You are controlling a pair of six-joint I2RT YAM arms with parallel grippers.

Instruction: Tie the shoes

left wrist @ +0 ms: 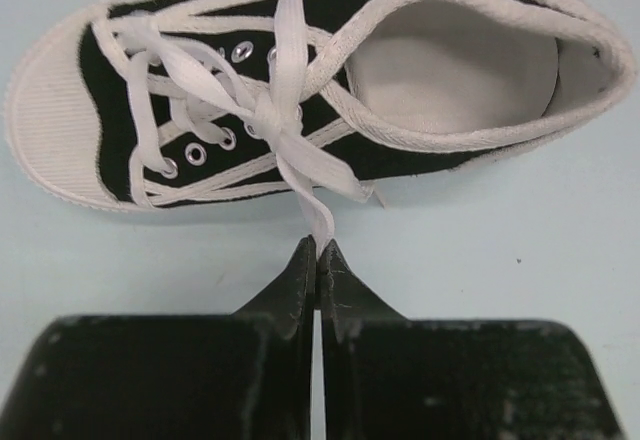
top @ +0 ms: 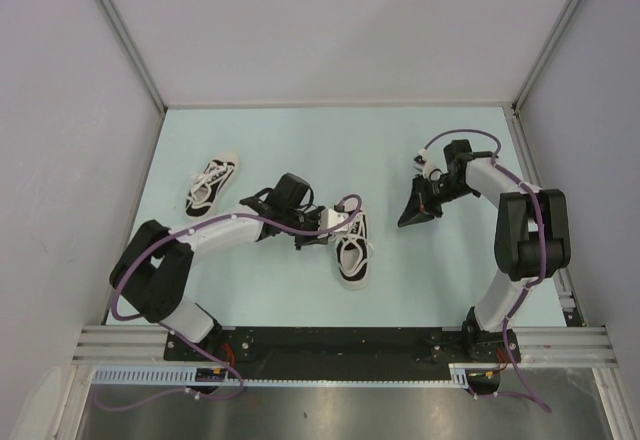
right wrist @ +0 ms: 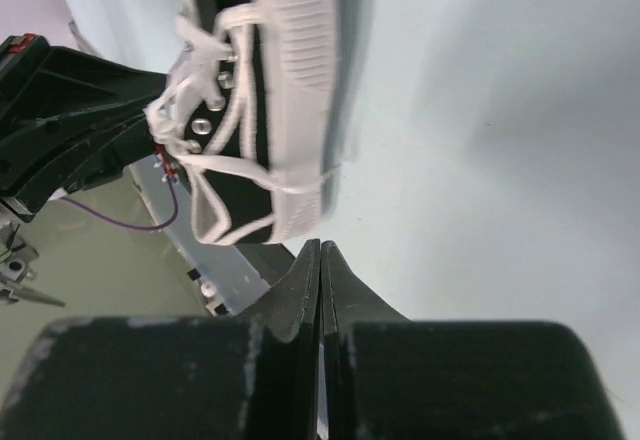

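Pale blue-green counter (top: pixel 250 140) inside white walls. One black-and-white shoe (top: pixel 352 245) lies mid-counter, and the other shoe (top: pixel 212 182) lies well apart at the far left. Beside the middle shoe, the left tool (left wrist: pixel 318 252) is closed, pinching a loose white lace end (left wrist: pixel 318 222). To that shoe's right, the right tool (top: pixel 415 212) hovers closed and empty.

Wears white shells between black joints, on left arm (top: pixel 215 228) and right arm (top: pixel 497 300) alike. Trails a loose purple cable (top: pixel 128 272) along each. Ends in matte-black wedge fingers (left wrist: pixel 292 295), flecked with pale scuffs, on left end effector (left wrist: pixel 318 260) and right end effector (right wrist: pixel 320 260). Stands on black bases (top: pixel 205 345).
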